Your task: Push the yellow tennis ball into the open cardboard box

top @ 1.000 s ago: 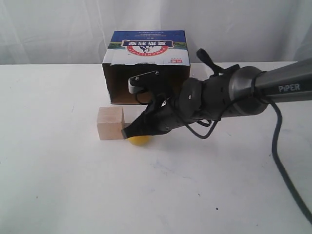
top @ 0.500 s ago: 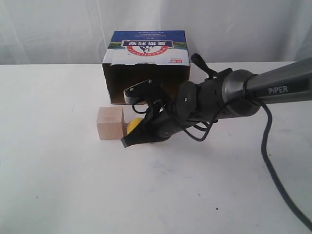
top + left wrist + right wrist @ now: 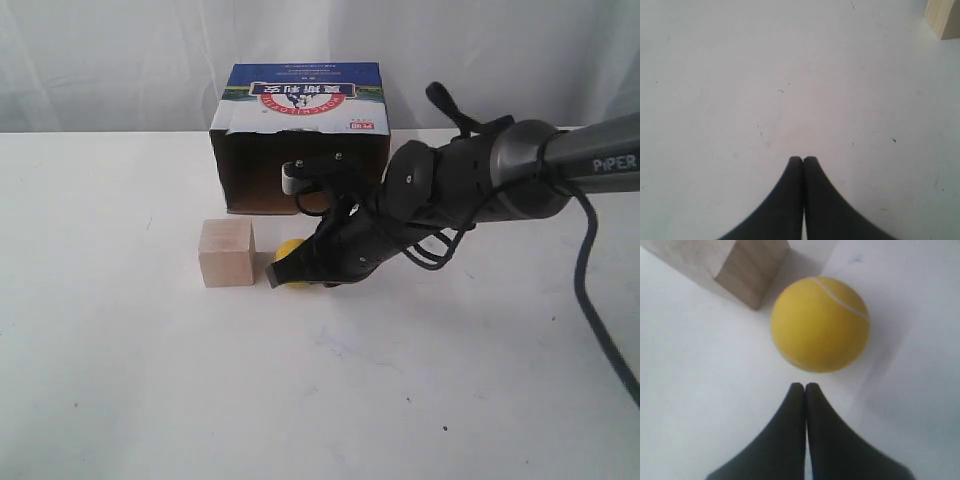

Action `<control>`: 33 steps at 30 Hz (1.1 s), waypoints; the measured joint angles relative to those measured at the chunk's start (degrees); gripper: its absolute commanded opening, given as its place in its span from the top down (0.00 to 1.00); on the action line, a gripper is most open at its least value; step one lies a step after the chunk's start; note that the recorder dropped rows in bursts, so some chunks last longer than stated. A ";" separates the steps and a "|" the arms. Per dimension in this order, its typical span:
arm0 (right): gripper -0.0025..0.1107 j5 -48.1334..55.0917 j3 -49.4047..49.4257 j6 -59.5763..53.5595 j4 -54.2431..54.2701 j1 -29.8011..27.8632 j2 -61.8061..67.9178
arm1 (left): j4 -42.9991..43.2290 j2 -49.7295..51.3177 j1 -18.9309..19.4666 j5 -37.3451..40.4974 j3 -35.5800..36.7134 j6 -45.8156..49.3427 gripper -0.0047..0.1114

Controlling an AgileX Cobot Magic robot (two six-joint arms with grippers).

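Note:
The yellow tennis ball (image 3: 291,250) rests on the white table just right of the pale wooden cube (image 3: 226,253), a short way in front of the open cardboard box (image 3: 300,95), whose dark opening faces the ball. My right gripper (image 3: 276,275) is shut and empty, its tips low at the ball's near side. In the right wrist view the ball (image 3: 820,322) lies just past the shut gripper (image 3: 805,386), beside the cube (image 3: 735,265). My left gripper (image 3: 803,159) is shut over bare table and does not show in the exterior view.
The right arm (image 3: 480,185) stretches in from the right, across the box's front right corner. A corner of the cube (image 3: 945,17) shows at the edge of the left wrist view. A white curtain hangs behind the table.
The ball has rolled from the near side of the right gripper toward the box, ending beside the cube. The right gripper dropped behind it and the arm shifted right.

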 measured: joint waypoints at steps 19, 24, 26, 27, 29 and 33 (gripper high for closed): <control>0.98 -10.06 -7.94 -2.43 -0.67 0.71 8.40 | 0.00 0.00 -0.86 0.04 0.00 0.00 0.96; 0.98 -5.41 -8.77 -3.10 -0.67 0.70 3.89 | 0.00 0.00 -1.38 0.04 0.00 0.00 0.96; 0.98 -4.08 -7.49 -3.10 -0.67 1.70 3.15 | 0.00 0.00 -1.38 0.04 0.00 0.00 0.96; 0.98 -3.59 -7.09 -3.10 -0.67 2.01 3.17 | 0.00 0.00 -1.38 0.04 0.00 0.00 0.96; 0.98 -2.29 -6.49 -3.10 -0.81 2.38 3.17 | 0.00 0.00 -1.38 0.04 0.00 0.00 0.96; 0.98 1.86 -6.38 -2.22 -4.27 2.27 3.05 | 0.00 0.00 -1.38 0.04 0.00 0.00 0.96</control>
